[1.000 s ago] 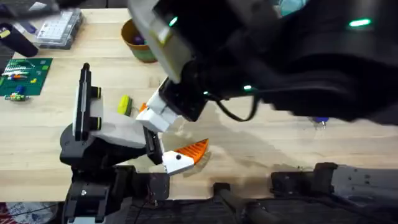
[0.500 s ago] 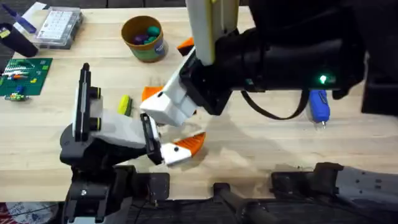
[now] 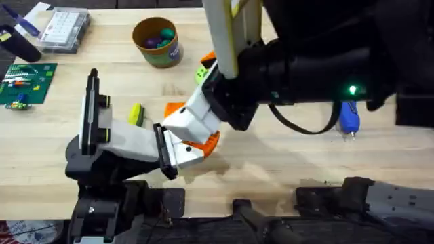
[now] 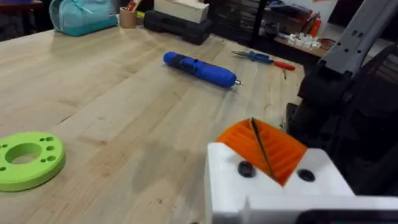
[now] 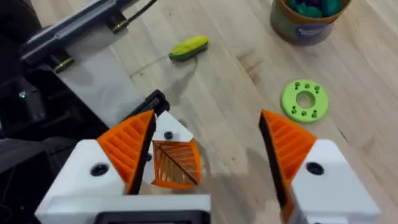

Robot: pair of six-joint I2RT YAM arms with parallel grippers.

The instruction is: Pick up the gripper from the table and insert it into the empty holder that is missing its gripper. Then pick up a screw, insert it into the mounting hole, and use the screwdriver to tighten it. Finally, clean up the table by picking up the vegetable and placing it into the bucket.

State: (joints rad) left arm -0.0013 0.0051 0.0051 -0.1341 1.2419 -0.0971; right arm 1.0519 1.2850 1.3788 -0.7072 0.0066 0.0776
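Gripper (image 5: 172, 155) (white base, orange ribbed tip) at holder (image 3: 129, 144).

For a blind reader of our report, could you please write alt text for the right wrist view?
The right gripper hangs open over the wooden table, with the small orange-tipped gripper lying beside one pad. Beyond lie a yellow vegetable, a green disc and the bucket.

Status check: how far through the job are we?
Done: nothing fully yet. In hand: the gripper sits at the holder's black end plate, with the open right gripper straddling it; whether it is seated, I cannot tell. Left: the screw and the tightening, since the screwdriver lies on the table, and the cleanup, since the vegetable lies outside the bucket.
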